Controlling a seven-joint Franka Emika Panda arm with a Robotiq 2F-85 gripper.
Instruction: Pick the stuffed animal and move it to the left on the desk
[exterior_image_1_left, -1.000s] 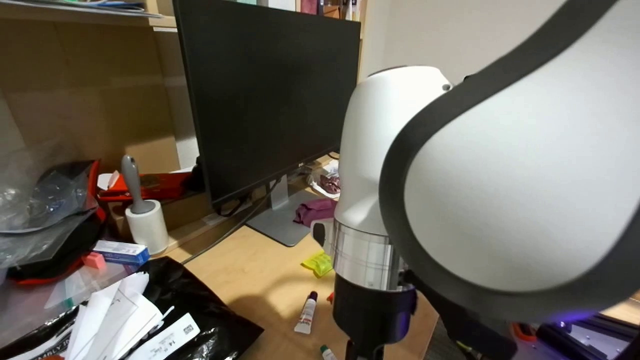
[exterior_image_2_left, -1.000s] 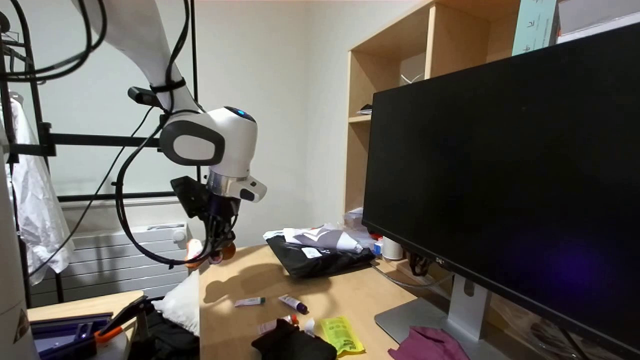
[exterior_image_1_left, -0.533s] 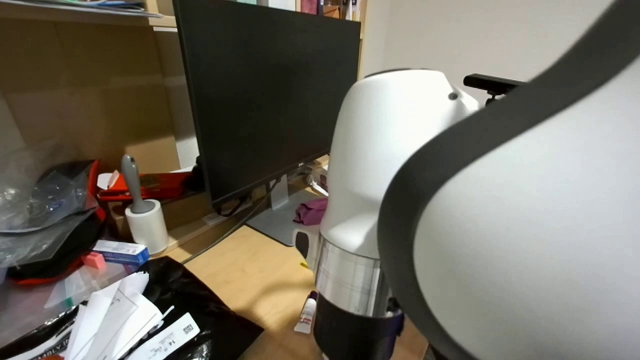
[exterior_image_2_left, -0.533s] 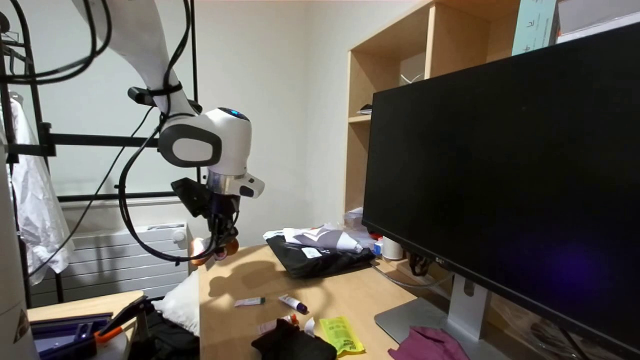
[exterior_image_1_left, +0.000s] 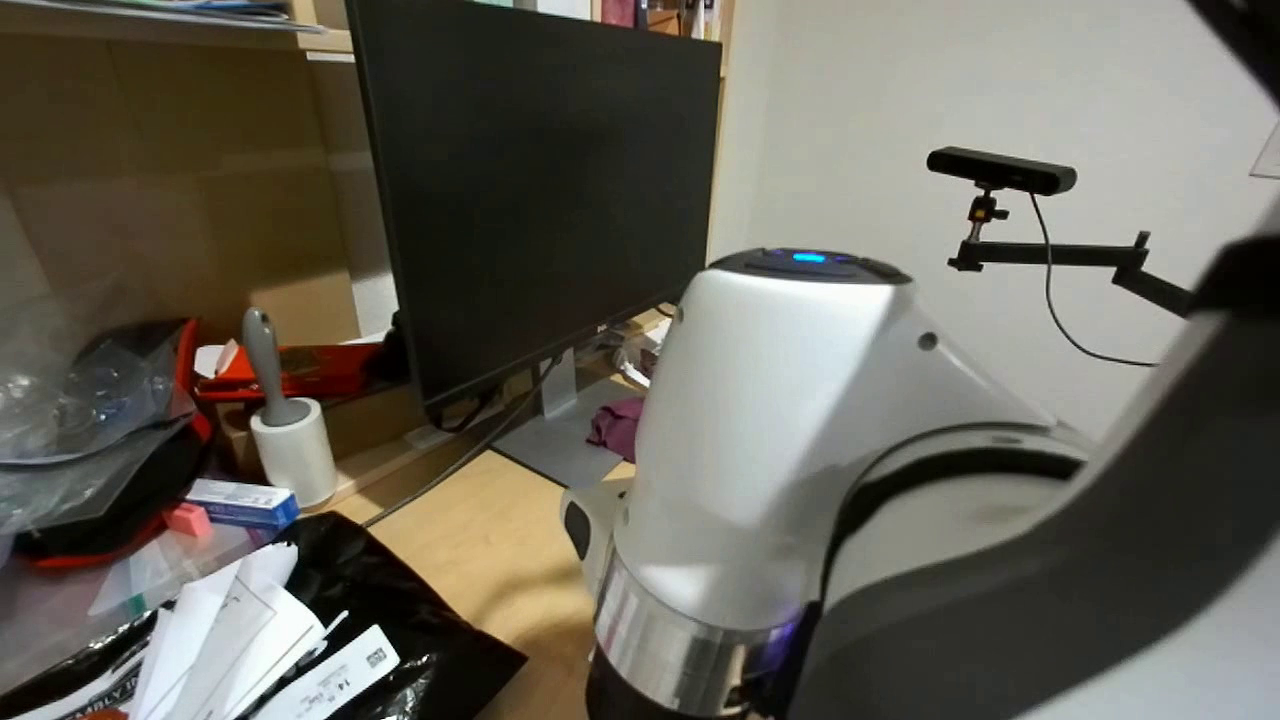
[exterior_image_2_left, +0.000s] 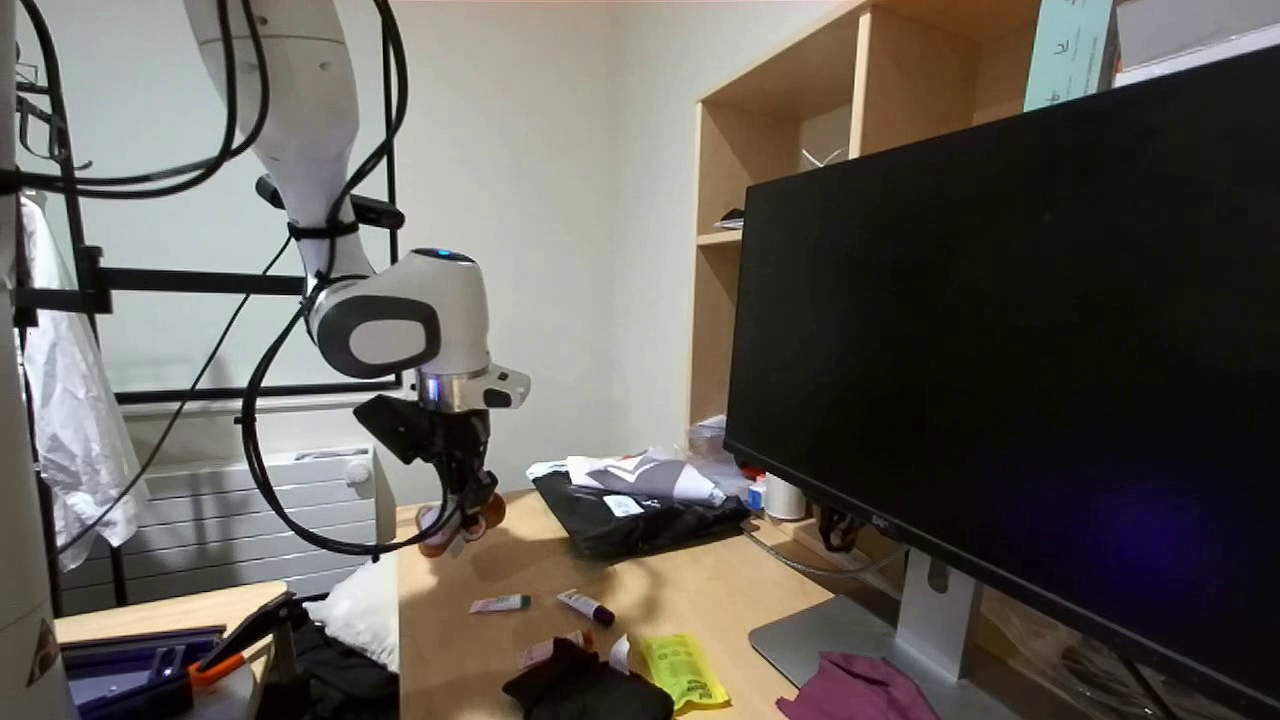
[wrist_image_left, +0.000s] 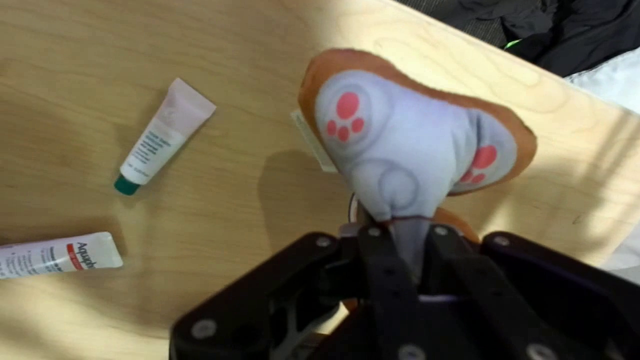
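The stuffed animal (wrist_image_left: 390, 130), brown with a pale belly and pink paw prints, lies between my gripper's fingers (wrist_image_left: 407, 235) in the wrist view. The fingers are closed around its narrow middle; its lower part is hidden behind them. In an exterior view the stuffed animal (exterior_image_2_left: 492, 512) hangs at my gripper (exterior_image_2_left: 468, 495), apparently just above the desk (exterior_image_2_left: 450, 640) near its left edge. In an exterior view the arm (exterior_image_1_left: 740, 450) fills the right side; the gripper and stuffed animal are out of view there.
Small tubes (wrist_image_left: 165, 132) lie beside the stuffed animal, also visible in an exterior view (exterior_image_2_left: 586, 607). A black bag with papers (exterior_image_2_left: 630, 520) lies behind. The monitor (exterior_image_2_left: 1000, 350), yellow packet (exterior_image_2_left: 684, 670), black cloth (exterior_image_2_left: 590, 690) and purple cloth (exterior_image_2_left: 860, 690) are on the desk.
The arm has come down and extended. The stuffed animal has moved with the gripper, rightward and lower in an exterior view, from the desk's edge to over the desk.
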